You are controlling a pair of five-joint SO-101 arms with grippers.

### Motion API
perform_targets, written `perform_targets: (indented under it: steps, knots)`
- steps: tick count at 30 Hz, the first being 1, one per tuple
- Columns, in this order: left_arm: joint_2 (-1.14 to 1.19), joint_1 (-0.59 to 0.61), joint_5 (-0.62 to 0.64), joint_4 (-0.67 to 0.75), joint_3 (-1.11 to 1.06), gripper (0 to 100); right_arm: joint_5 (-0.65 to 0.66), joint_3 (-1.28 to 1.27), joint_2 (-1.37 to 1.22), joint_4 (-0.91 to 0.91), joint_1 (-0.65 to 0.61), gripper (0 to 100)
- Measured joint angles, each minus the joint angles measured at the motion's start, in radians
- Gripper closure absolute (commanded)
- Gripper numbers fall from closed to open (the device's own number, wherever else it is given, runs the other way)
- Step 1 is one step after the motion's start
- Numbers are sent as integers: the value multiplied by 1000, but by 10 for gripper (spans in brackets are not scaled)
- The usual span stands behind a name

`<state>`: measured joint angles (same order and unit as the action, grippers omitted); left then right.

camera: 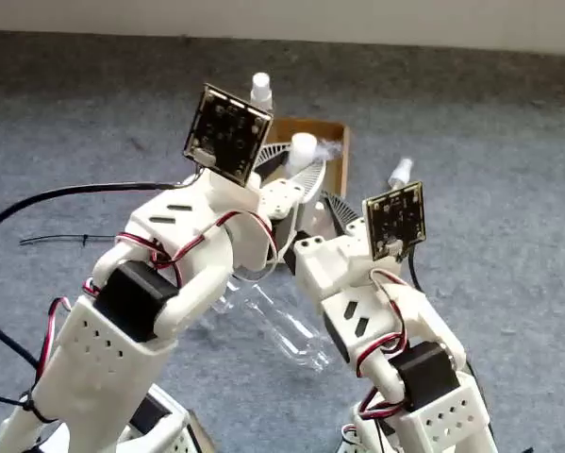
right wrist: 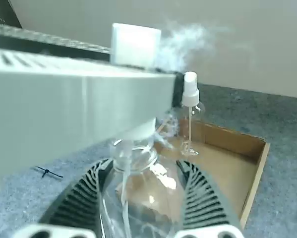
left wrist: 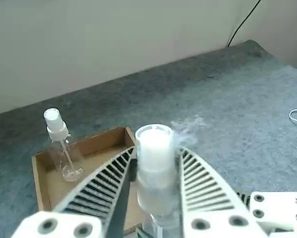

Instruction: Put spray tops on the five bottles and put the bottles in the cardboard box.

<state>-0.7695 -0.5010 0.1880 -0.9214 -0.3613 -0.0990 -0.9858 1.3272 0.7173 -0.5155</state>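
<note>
- Gripping a white spray top [left wrist: 154,141] between its ribbed fingers, the left gripper [left wrist: 156,161] was clamped on the cap on the near side of the cardboard box [left wrist: 36,173].
- Directly below it, the right gripper [right wrist: 144,168] was closed around a clear bottle [right wrist: 138,203]. Its fingers pressed on either side just under the neck, and the bottle was held upright.
- The spray top sat over the bottle's mouth, with its thin dip tube [right wrist: 124,198] running down inside the clear body. Whether the top was fully seated could not be told.
- A faint white puff of mist [left wrist: 188,126] hung just right of the spray top.
- One finished bottle [left wrist: 61,148], its own white top on, stood upright in the far left corner of the box.
- Another white spray nozzle [camera: 400,173] showed just right of the box, beyond the right arm's wrist board [camera: 395,217] — what it sat on was hidden.
- Some loose bottles [camera: 291,330] lay on their sides on the grey table covering [camera: 508,236], near, between the two arms — their number could not be told.
</note>
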Motion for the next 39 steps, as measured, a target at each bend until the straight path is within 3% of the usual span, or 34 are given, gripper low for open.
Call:
perform_targets:
  steps: [9,28,39]
  knots:
    - [0,-2,-5,-17,-6,858,-6,-242,170,-239,0,993]
    - [-64,12,-11,-48,94,857,-8,-290,233,-276,3,994]
    - [-74,100,-49,-57,221,857,-8,-290,236,-276,3,994]
